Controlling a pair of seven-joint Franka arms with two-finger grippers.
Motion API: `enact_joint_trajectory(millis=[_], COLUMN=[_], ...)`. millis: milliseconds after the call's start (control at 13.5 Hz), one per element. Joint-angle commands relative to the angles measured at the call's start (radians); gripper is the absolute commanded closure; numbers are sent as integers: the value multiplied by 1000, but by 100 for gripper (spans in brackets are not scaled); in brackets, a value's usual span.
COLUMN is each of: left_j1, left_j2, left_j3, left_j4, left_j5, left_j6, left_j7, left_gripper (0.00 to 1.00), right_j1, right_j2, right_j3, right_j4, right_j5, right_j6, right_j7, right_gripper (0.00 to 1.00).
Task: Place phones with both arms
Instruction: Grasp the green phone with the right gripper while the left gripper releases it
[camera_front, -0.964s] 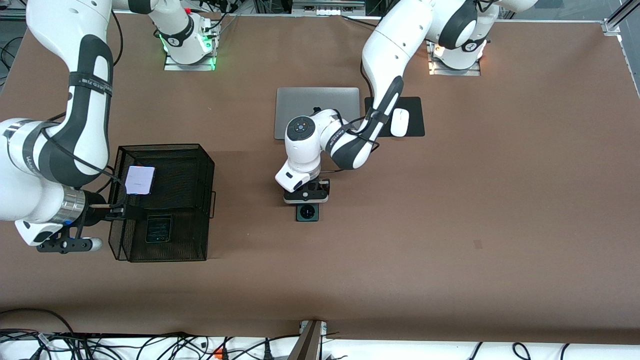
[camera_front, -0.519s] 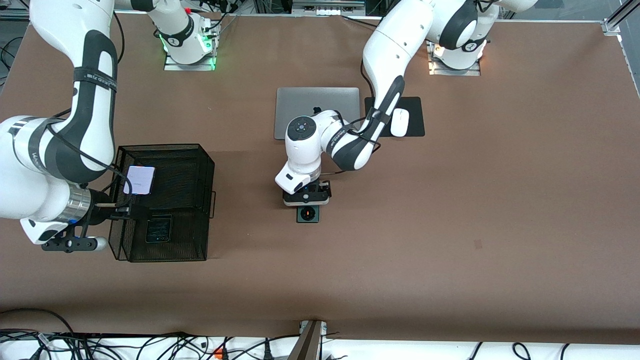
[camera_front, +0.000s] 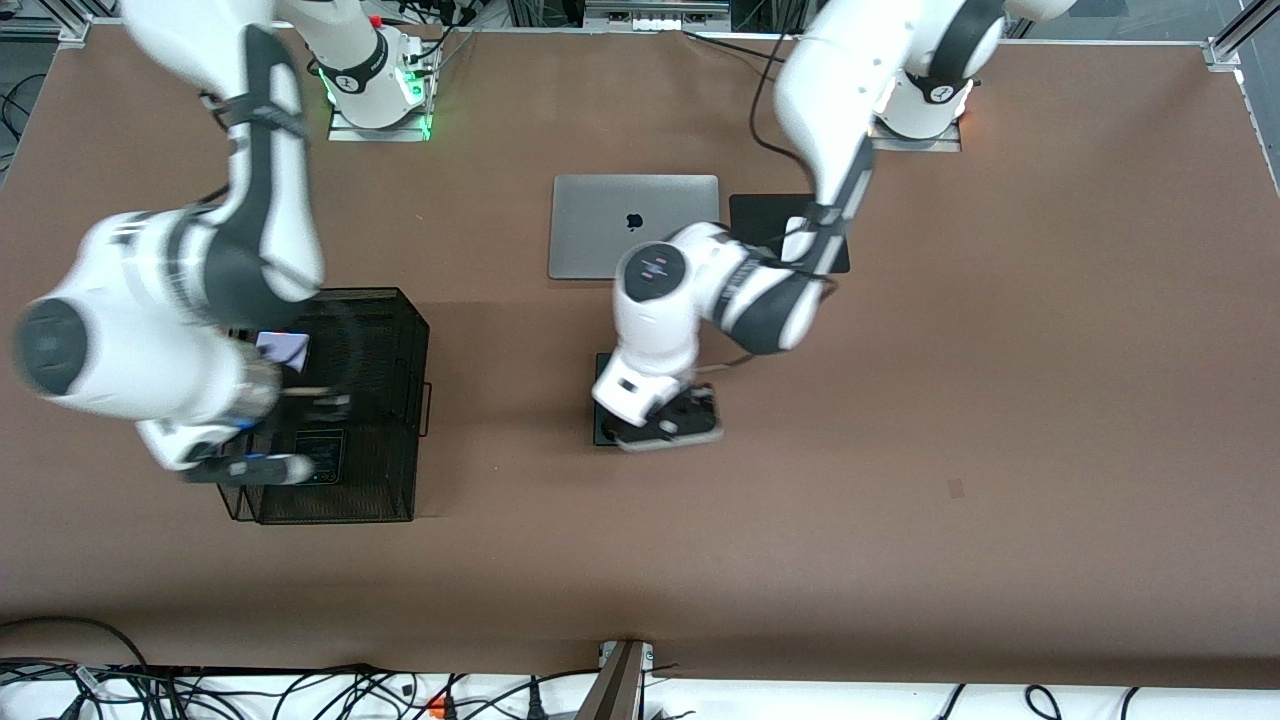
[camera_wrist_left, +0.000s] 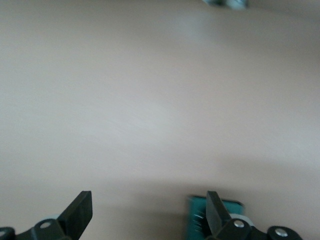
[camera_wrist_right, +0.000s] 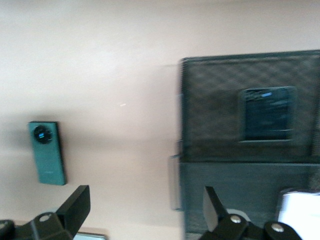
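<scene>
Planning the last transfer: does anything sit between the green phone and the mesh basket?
Nothing visible on the table does: bare surface runs from the green phone to the basket. The right claw, open, hangs over the basket. The left claw, open, is over the phone.

My wide brown matte tabletop (camera_front: 1000, 400), tangled black cables (camera_front: 300, 690) along its camera-side edge, even overhead light

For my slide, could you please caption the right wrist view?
Open right claw above mesh basket holding black phone; green phone on table.
</scene>
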Motion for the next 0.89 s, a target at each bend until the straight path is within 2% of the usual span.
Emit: enact_joint_trajectory(millis=[0, 222, 297, 445, 519, 816], left_j1=[94, 189, 218, 301, 342, 459], left_j2=[-177, -294, -328, -394, -425, -514], left_j3=[-20, -20, -18, -20, -20, -20], left_j4=[-164, -246, -258, -263, -261, -260], left_j5=[-20, -27, -27, -27, -30, -57], left_j6=[-77, -132, -175, -298, -339, -435], left_j7=[141, 270, 312, 461, 540, 690], left_gripper=[0, 0, 0, 0, 0, 0], right_j1=[128, 248, 273, 276, 276, 281], right_j2=[4, 99, 128, 167, 193, 271], right_j3=[-2, 1, 23, 114, 141, 191], right_j4=[-7, -7, -9, -12, -20, -21], right_j5=[16, 17, 19, 17, 16, 2], right_j6=[57, 243, 295, 383, 422, 481], right_j7=[155, 246, 255, 263, 252, 243], right_gripper=[0, 0, 0, 0, 0, 0])
